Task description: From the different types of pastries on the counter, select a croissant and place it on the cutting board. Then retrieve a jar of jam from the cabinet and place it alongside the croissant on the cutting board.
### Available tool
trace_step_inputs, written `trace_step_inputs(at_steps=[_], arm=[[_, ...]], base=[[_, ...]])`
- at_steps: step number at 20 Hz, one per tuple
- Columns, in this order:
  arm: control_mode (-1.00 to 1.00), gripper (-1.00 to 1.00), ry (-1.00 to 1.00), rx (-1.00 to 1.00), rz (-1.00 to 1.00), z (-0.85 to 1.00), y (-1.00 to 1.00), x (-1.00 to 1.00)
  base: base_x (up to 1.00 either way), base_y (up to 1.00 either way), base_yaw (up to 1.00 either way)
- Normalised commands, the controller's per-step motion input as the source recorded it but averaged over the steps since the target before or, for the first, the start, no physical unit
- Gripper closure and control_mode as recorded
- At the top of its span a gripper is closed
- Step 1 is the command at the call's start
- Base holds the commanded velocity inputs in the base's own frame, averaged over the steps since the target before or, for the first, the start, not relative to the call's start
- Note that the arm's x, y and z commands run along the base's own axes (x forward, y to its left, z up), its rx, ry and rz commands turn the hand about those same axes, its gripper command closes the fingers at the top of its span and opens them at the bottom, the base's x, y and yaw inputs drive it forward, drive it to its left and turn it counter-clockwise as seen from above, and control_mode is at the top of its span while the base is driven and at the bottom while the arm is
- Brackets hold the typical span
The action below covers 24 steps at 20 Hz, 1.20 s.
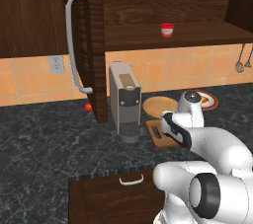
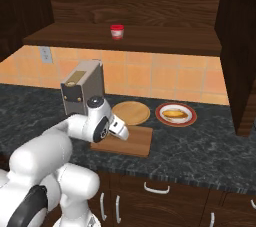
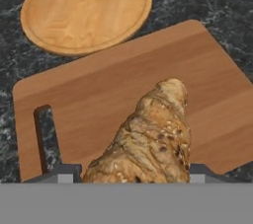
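Observation:
My gripper (image 3: 131, 174) is shut on the croissant (image 3: 153, 134), a golden-brown ridged pastry held between the two finger tips just above the cutting board (image 3: 99, 94). The board's dark slot lies at its left end in the hand view. In the right base view the hand (image 2: 121, 131) hangs low over the board (image 2: 137, 143) on the dark counter (image 1: 44, 139). The jar of jam (image 1: 167, 29) (image 2: 117, 31), red with a pale band, stands on the shelf of the open cabinet (image 1: 94, 45). The paler bun (image 2: 175, 114) lies on a red-rimmed plate (image 2: 192, 117).
A round wooden plate (image 2: 131, 112) (image 3: 86, 8) sits just behind the board. A grey coffee machine (image 1: 124, 99) stands left of the board. The open cabinet door with its curved grey handle (image 1: 74, 40) juts out over the counter, with a small red ball (image 1: 88, 106) beside it.

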Motion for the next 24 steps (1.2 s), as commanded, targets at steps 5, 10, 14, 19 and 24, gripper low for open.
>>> trace_step_inputs(at_steps=[5,10,14,19,24], arm=[[-1.0,-1.0,-0.06,0.0,0.0,-0.04,0.06,-0.08],[-1.0,-1.0,-0.25,-0.02,0.0,0.0,0.0,0.0],[-1.0,-1.0,-0.24,-0.03,0.0,-0.02,0.0,0.0],[-1.0,-1.0,-0.29,0.0,0.0,0.59,0.03,-0.13],[-1.0,-1.0,-0.38,-0.09,0.1,1.0,0.1,-0.36]], base=[[0.0,0.0,0.0],[0.0,0.0,0.0],[0.0,0.0,0.0],[0.0,0.0,0.0],[0.0,0.0,0.0]])
